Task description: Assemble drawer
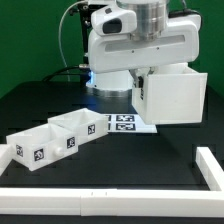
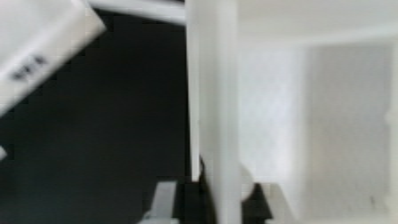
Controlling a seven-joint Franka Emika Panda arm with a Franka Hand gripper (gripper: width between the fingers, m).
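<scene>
Two trays (image 1: 32, 147) on the exterior view's left, end to end, their row slanting toward the marker board (image 1: 126, 123). Further right, the casing (image 1: 170, 95) hangs slightly tilted above the black counter (image 1: 110, 165), claw (image 2: 221, 198) clamped on its thin wall.

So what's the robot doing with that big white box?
The robot arm is holding the big hollow casing of a drawer set. Its fingers are pinched shut on one thin wall of it. The two small trays sit side by side on the black table, on the exterior view's left, not yet slid in. A flat marker board lies near the casing.
</scene>
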